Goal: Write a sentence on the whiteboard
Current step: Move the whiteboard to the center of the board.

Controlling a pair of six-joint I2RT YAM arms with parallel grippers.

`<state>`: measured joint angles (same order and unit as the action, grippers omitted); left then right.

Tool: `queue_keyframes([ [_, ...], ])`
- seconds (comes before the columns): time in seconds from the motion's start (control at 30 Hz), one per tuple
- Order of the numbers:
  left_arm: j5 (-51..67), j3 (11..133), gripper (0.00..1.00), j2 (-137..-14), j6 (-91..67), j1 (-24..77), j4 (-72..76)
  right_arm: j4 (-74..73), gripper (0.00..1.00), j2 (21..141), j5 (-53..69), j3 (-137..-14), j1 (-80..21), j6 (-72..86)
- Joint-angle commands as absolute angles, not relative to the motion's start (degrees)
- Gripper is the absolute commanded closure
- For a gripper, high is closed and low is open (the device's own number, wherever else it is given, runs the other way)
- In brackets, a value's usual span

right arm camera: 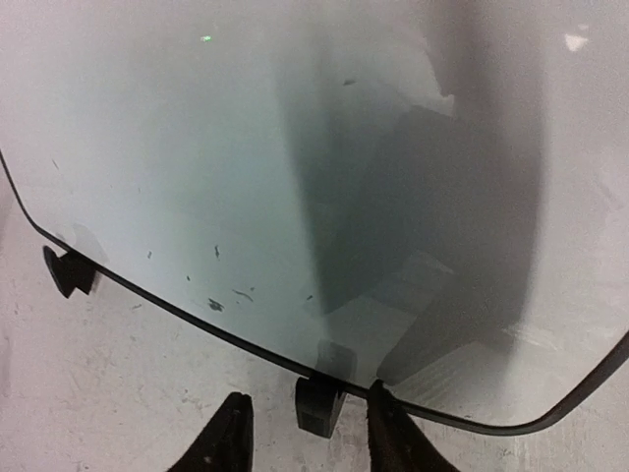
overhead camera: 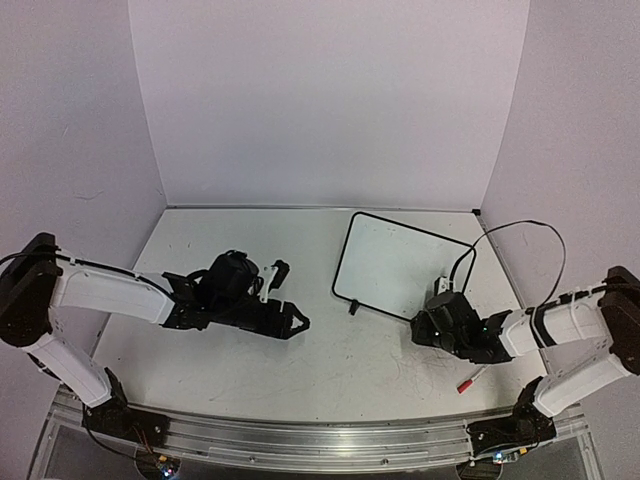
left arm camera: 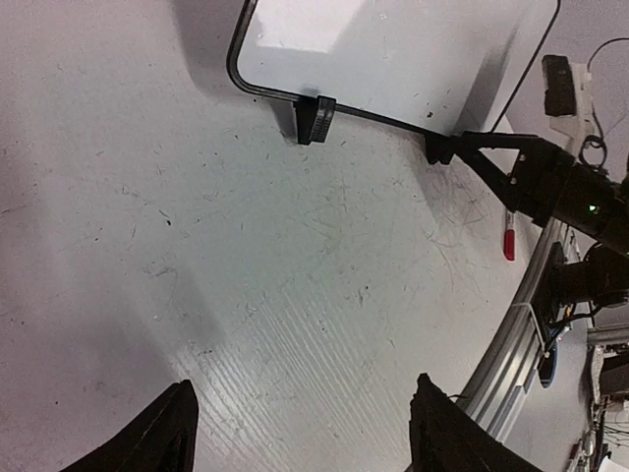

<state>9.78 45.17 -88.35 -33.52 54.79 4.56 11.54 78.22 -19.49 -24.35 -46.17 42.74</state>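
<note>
Your right gripper [right arm camera: 309, 393], half-open and empty, straddles a clip foot [right arm camera: 316, 413] of the whiteboard [right arm camera: 246, 177]; draw it back straight so nothing shifts.

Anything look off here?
Red marker lies loose on the table near the right arm, in neither gripper. The whiteboard sits skewed to the table edge, no writing visible. The right gripper has jaws open astride its clip foot.

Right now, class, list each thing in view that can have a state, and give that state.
whiteboard: blank, nothing written.
red marker: lying loose on the table, unheld.
left end effector: open, empty.
right end effector: open, fingers either side of a clip foot.
</note>
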Motion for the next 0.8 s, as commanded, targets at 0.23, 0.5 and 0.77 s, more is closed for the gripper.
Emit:
queue_keyframes([
  [0.23, -2.1, 61.54, 0.24, -107.42, -32.5, 60.83, 10.18, -5.49, 0.37, 59.08, -19.53, -28.87, -46.99, 42.44],
  [0.5, -2.9, 74.92, 0.28, -120.07, -28.86, 61.09, 9.82, -10.63, 0.3, 44.58, -20.43, -33.3, -46.92, 34.95],
  [0.77, -6.91, 81.62, 0.38, -125.92, -27.63, 61.08, 6.83, -11.78, 0.28, 42.66, -20.48, -39.43, -46.9, 28.22],
])
